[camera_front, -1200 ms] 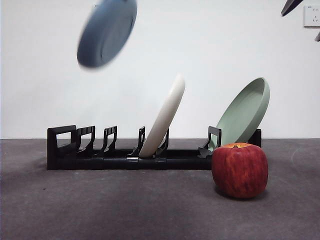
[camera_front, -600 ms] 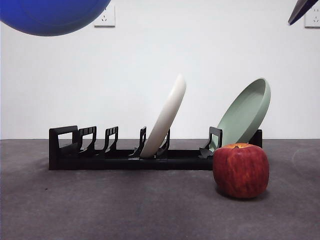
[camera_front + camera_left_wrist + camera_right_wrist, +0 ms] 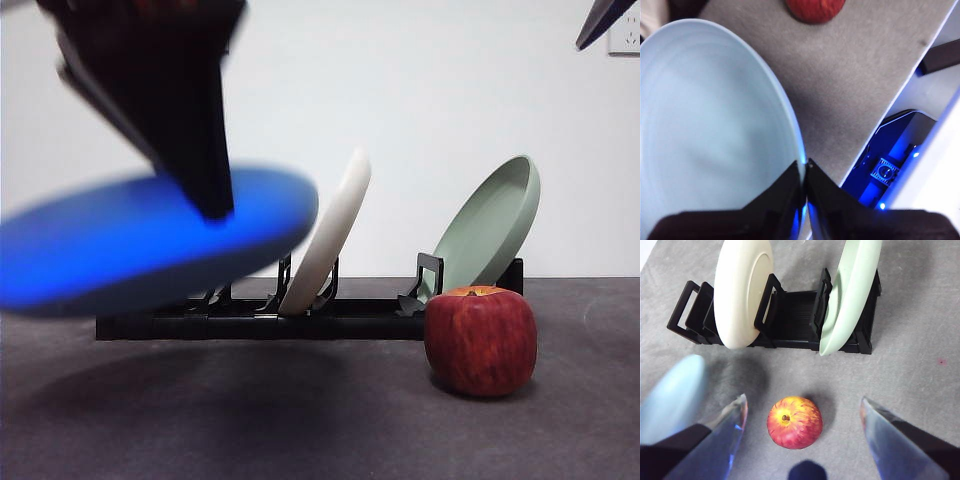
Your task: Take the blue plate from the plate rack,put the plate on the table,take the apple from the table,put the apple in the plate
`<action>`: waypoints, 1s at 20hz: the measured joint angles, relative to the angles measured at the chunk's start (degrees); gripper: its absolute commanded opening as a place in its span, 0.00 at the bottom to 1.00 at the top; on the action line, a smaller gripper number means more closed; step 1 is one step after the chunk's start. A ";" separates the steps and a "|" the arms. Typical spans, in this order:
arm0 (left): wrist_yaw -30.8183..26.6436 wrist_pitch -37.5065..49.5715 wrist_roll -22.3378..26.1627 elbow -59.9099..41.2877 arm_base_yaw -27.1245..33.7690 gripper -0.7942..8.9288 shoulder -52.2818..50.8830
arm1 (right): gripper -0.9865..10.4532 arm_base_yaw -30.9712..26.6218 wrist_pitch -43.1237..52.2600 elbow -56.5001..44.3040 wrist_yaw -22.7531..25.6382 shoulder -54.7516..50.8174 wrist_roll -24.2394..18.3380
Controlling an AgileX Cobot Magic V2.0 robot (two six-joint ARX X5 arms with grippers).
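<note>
Lowering the blue plate (image 3: 150, 240), rim pinched tight in my left gripper (image 3: 804, 172); level it flat onto table (image 3: 300, 420) beneath, apple (image 3: 480, 340) well clear.

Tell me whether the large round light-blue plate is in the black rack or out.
Out: the blue plate hangs above the table, pinched at its rim by the left gripper.

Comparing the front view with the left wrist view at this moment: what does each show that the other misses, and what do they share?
Only the front view shows the plate rack, the cream plate and green plate leaning in it, and a black tip of the waiting arm at the top right corner. Only the left wrist view shows the table's edge with blue-lit equipment beyond it. Both show the blue plate clamped at its rim by the left gripper, held off the table, and the apple.
</note>
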 measured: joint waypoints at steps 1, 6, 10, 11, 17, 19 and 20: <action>-0.68 0.59 0.02 -0.17 0.02 0.07 2.23 | 0.42 0.00 0.00 0.00 0.00 0.00 0.00; -4.04 7.30 4.42 -0.17 0.04 0.07 13.33 | 0.42 0.00 0.00 0.00 0.00 0.00 0.00; -4.09 11.52 6.54 -0.20 0.04 0.23 17.16 | 0.42 0.00 0.00 0.00 0.00 0.00 0.00; -4.09 11.58 6.58 -0.20 0.04 0.38 17.14 | 0.42 -0.02 0.00 0.00 -0.02 0.00 0.00; -5.99 10.73 6.73 0.52 0.61 0.47 16.63 | 0.42 0.17 -0.02 0.00 -0.11 0.00 0.00; -10.14 9.42 6.73 3.23 0.59 0.47 14.53 | 0.43 1.84 -0.02 0.00 -0.11 0.11 -0.70; -12.94 8.55 6.82 5.68 0.59 0.47 12.85 | 0.45 3.28 -0.02 0.00 -0.13 0.44 -1.18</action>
